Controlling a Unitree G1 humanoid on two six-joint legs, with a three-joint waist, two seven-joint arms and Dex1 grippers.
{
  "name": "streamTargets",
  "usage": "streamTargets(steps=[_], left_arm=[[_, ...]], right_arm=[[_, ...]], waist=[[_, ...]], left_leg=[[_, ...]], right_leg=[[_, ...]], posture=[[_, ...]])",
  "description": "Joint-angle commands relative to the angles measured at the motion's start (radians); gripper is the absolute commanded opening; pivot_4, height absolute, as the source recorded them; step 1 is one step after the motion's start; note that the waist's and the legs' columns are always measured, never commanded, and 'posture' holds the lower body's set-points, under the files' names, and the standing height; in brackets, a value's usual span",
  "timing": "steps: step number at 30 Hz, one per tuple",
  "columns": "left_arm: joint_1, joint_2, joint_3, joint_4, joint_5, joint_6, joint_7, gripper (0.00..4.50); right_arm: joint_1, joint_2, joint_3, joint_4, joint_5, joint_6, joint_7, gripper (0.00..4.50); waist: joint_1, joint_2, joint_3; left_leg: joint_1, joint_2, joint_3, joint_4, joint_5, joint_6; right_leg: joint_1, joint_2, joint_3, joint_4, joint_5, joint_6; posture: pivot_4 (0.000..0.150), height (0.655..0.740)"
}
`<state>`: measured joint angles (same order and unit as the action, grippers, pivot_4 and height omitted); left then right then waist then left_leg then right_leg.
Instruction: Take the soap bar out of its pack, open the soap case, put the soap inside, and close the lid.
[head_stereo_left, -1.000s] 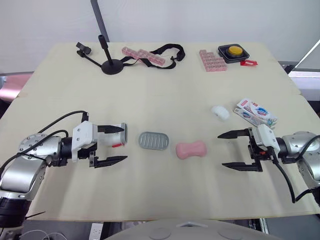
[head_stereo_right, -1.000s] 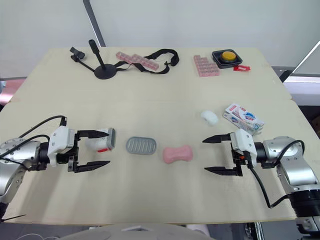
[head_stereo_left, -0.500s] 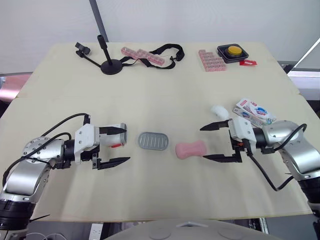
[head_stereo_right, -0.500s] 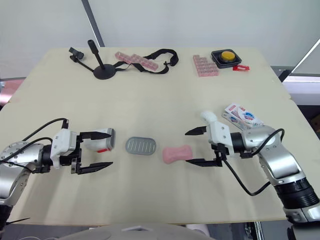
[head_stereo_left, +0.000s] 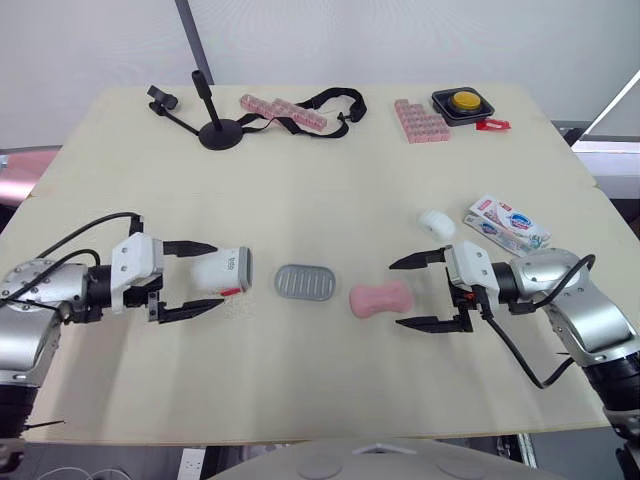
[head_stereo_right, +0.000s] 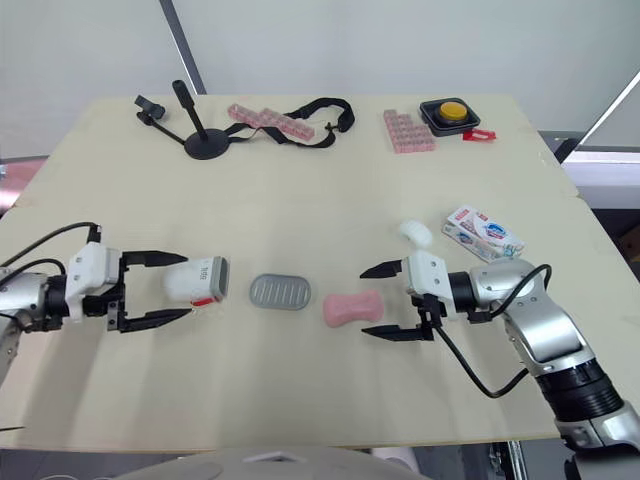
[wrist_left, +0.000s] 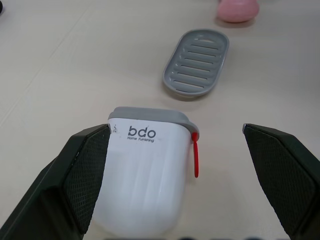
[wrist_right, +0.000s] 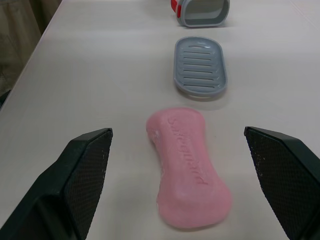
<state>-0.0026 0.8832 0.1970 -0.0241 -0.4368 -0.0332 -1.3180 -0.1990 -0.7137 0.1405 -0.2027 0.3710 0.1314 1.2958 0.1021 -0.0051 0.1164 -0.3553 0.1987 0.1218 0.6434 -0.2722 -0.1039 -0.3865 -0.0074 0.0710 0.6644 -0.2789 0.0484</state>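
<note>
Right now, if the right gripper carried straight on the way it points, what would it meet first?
The right gripper would first meet the pink soap bar, dead ahead in line with the gap between its open fingers. The grey tray lies farther along. The gripper's height above the table is unclear.

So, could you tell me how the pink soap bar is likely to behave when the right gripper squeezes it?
The soap bar looks solid and stiff, so it should hold its shape. Its smooth, rounded sides may slip in the open right gripper. Lying flat on the table, it probably won't roll.
</note>
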Motion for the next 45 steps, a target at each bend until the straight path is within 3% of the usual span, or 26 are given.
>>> streamTargets(steps=[1, 10, 22, 45], left_arm=[[0.000, 0.013, 0.015, -0.021, -0.010, -0.006, -0.015, 4.50], [0.060, -0.021, 0.020, -0.111, -0.056, 0.034, -0.008, 4.50], [0.071, -0.059, -0.012, -0.194, -0.066, 0.071, 0.016, 4.50], [0.119, -0.085, -0.003, -0.200, -0.055, 0.077, 0.042, 4.50]], right_arm=[[-0.024, -0.003, -0.001, -0.002, 0.001, -0.013, 0.008, 4.50], [-0.088, -0.007, 0.101, -0.072, -0.070, 0.113, -0.051, 4.50], [-0.184, 0.029, 0.196, -0.007, -0.187, 0.177, -0.107, 4.50], [-0.217, 0.053, 0.222, 0.020, -0.189, 0.201, -0.091, 4.50]], waist=[[0.000, 0.000, 0.000], [-0.002, 0.000, 0.000], [-0.004, 0.000, 0.000], [-0.006, 0.000, 0.000]], left_leg=[[0.000, 0.000, 0.000, 0.000, 0.000, 0.000], [-0.002, 0.000, 0.000, 0.000, 0.000, 0.000], [-0.001, 0.000, 0.000, 0.000, 0.001, -0.001], [-0.001, 0.000, 0.000, 0.000, 0.001, -0.001]], right_leg=[[0.000, 0.000, 0.000, 0.000, 0.000, 0.000], [0.000, 0.001, 0.000, 0.001, 0.000, 0.000], [0.000, 0.001, 0.000, 0.002, 0.000, 0.000], [0.000, 0.001, 0.000, 0.003, 0.000, 0.000]], posture=[[0.150, 0.7400], [0.150, 0.7400], [0.150, 0.7400], [0.150, 0.7400]])
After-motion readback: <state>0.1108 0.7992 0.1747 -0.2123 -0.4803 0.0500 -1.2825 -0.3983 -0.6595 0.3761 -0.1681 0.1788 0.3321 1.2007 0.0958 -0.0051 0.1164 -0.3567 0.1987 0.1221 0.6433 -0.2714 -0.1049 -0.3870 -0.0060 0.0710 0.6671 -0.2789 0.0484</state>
